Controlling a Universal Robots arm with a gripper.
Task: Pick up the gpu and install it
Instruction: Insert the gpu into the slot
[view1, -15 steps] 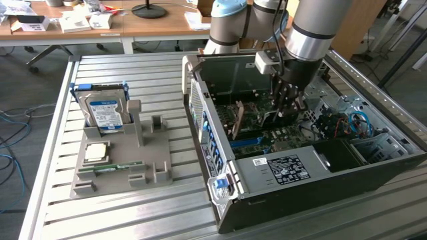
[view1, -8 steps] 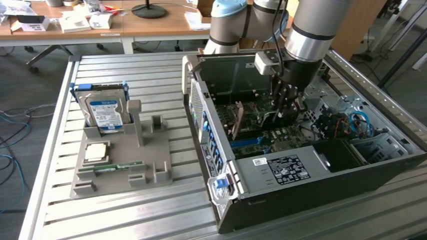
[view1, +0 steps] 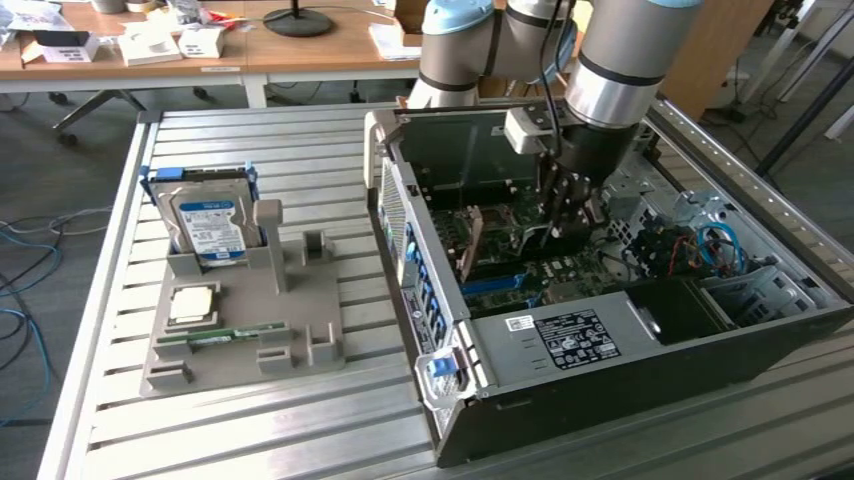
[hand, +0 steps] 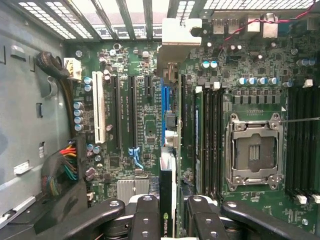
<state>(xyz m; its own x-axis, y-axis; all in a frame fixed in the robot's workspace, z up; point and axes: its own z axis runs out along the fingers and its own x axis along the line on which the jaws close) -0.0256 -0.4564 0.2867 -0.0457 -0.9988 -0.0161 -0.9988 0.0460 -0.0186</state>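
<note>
One hand (hand: 172, 220) pinches gpu (hand: 166, 185) edge-on over blue slot (hand: 164, 100), inside case (view1: 627, 400) at exterior view's 3 o'clock; risk: slight tilt misses slot, edge jams on motherboard (hand: 137, 130).

This was a robotics lab or electronics workshop; an industrial robot arm (view1: 627, 60) reached into an open computer case (view1: 641, 400), its pincer (view1: 566, 230) clamped on the gpu (hand: 167, 200) over a bare motherboard (hand: 135, 115); the case stood on a slatted metal bench (view1: 267, 430) beside a grey fixture (view1: 240, 330) holding a hard drive (view1: 214, 225) and other loose parts; behind, a wooden bench (view1: 320, 55) carried small boxes (view1: 147, 45) and a round black stand (view1: 296, 20); cables (view1: 40, 228) trailed over the floor.
</note>
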